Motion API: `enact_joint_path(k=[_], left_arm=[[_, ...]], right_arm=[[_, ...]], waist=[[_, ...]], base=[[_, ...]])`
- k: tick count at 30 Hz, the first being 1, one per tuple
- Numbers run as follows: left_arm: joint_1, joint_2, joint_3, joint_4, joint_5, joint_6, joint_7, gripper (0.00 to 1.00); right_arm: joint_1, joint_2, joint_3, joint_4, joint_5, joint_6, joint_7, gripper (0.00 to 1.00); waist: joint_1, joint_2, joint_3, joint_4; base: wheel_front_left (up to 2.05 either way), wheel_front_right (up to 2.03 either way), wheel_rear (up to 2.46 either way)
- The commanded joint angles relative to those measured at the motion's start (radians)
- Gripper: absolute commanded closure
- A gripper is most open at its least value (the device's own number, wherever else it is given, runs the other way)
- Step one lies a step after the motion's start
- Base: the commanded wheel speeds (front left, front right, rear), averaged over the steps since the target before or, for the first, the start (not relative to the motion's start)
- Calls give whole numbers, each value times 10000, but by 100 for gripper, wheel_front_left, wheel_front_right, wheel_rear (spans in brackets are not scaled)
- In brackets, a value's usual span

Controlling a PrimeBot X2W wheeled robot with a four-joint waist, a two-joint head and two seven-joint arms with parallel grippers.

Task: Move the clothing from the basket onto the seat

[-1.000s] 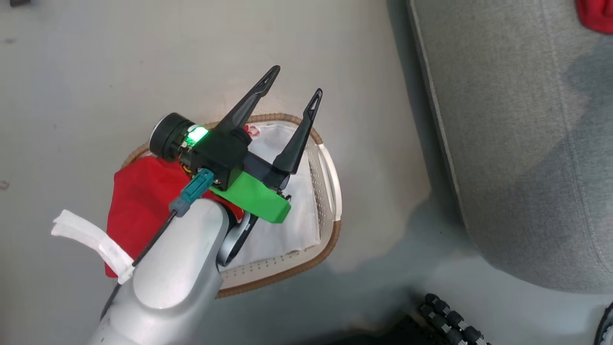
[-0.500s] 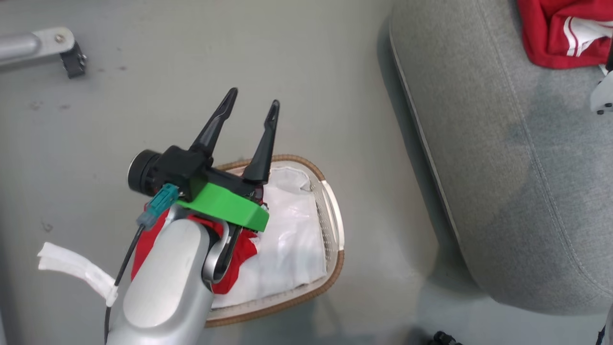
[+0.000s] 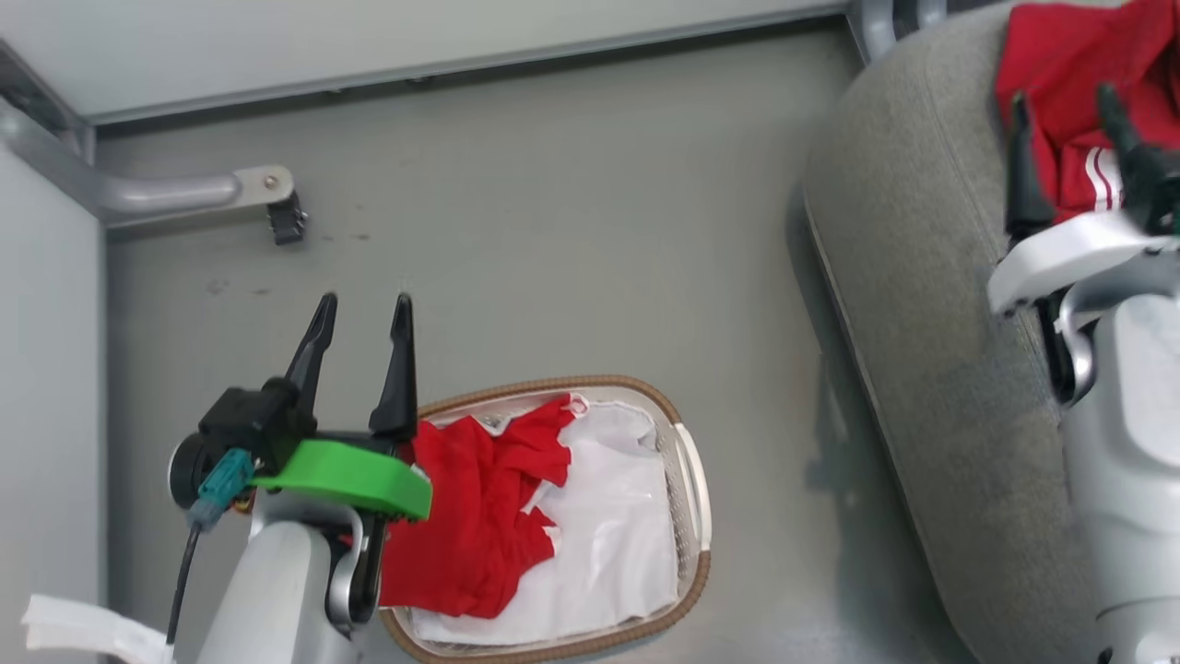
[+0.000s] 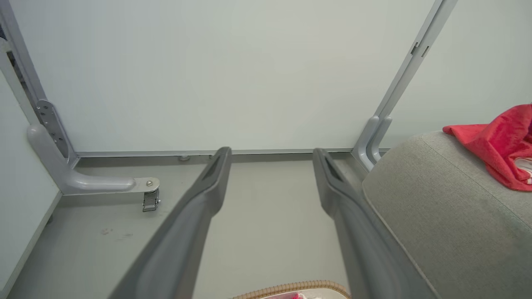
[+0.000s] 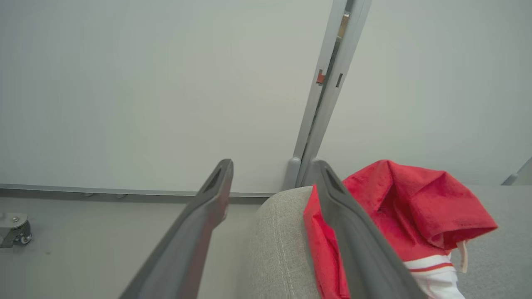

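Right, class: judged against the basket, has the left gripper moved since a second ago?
Yes. It was over the basket then; now the left gripper sits off the basket's left side, jaws open above the floor.

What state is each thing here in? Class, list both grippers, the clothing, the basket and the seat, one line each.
Basket: upright on the floor, white liner partly bare.
Seat: partly covered at its far end.
Garment in basket: crumpled, not yet moved.
Garment on seat: heaped, lying free.
Left gripper: open, empty, beside the basket.
Right gripper: open, empty, over the seat.
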Motion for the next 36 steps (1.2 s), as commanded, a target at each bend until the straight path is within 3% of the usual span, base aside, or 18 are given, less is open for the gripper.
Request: enact_joint_path(k=[1,13,21,36], left_arm=[[335,-8,149,46,64,-3,5,0],[1791,-80,504,210,-244,25,5,0],[2351,-78,535,49,-539,240,5,0],[3052,-75,669,-41,-595,294,5,0]], right_arm=[[384,23,167,-139,39,-14,-21,0],[2934,990,1065,-1483,320,-14,-21,0],[4476,1036,1633,-2020,1807,-14,-21,0],[5618,1055,1911,-2234,1892,-14,-21,0]], waist=[[1,0,-828,641],[1,0,-1845,1107],[1,0,-2239,1129],[1,0,-2722,934]], base=[[0,0,0],[0,0,0],[0,0,0],[0,0,0]])
